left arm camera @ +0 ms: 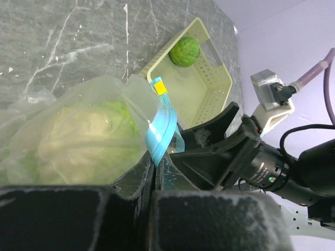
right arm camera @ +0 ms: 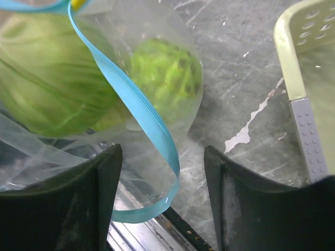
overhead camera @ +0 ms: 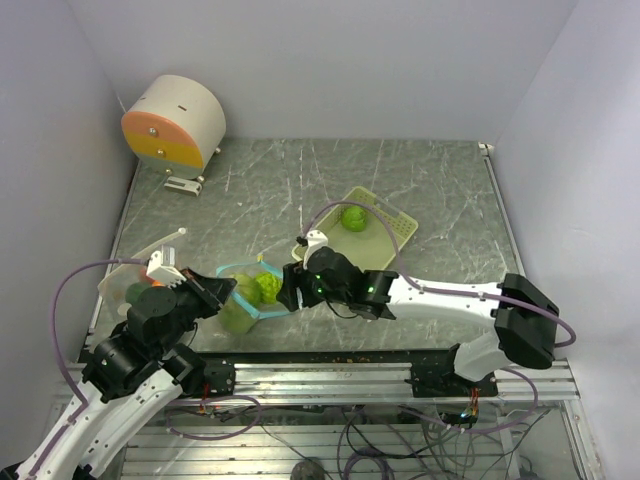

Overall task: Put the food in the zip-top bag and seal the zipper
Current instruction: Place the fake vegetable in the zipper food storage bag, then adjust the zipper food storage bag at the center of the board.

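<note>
The clear zip-top bag (overhead camera: 243,296) with a blue zipper strip (left arm camera: 162,125) lies at the near edge between both grippers. Inside it are a big pale green cabbage-like food (right arm camera: 47,78) and a bumpy green one (right arm camera: 167,73). My left gripper (left arm camera: 153,170) is shut on the zipper strip at the bag's mouth. My right gripper (right arm camera: 162,193) is open, and the loop of the zipper strip (right arm camera: 157,136) hangs between its fingers without touching them. One more bumpy green food (overhead camera: 352,216) sits in the pale yellow-green basket (overhead camera: 395,232).
A round white and orange drum (overhead camera: 175,120) stands at the back left. Clear plastic with something orange (overhead camera: 150,283) lies beside the left wrist. The basket (left arm camera: 209,89) is just behind the right arm. The metal rail (overhead camera: 350,372) borders the near edge.
</note>
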You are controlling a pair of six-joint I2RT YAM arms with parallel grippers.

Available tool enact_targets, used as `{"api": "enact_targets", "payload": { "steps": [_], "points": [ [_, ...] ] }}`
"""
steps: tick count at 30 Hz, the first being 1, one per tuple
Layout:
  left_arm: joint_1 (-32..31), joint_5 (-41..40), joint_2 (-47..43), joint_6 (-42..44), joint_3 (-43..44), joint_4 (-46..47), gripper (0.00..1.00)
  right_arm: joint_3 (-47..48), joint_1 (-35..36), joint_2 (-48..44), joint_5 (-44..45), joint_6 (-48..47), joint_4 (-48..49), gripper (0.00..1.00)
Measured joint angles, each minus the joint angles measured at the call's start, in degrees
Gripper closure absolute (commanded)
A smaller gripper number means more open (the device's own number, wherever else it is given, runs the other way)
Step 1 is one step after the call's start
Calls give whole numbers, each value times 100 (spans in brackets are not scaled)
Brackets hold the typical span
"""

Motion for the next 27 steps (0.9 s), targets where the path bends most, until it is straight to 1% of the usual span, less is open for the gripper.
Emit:
{"api": "enact_targets", "payload": {
  "steps": [1,2,5,10,13,16,21,25,27],
  "points": [
    [0,-4,0,0,2,-4,93,0,2,63,-50,-9,-9,85],
    [0,-11,0,4,2,-17,93,4,0,114,-105,-42,-7,100],
    [0,-42,0,31,63,-133,93,245,0,319,-208,-103,-164,100],
    [0,-142,0,120,337,-402,93,1390,-11,498,-55,-459,-570,100],
    [0,-140,17,199,498,-487,93,1980,-66,490,-90,-603,-411,100],
    [0,-140,116,302,706,-509,93,2317,-247,525,-459,-625,-160,100],
    [0,-205,367,452,852,-468,93,2361,-472,787,-1005,-599,175,100],
    [0,-118,505,466,332,-151,93,2055,-693,1207,-1692,-417,404,100],
    [0,28,756,487,87,-39,93,1921,-881,1366,-1963,-348,407,100]
  ]
}}
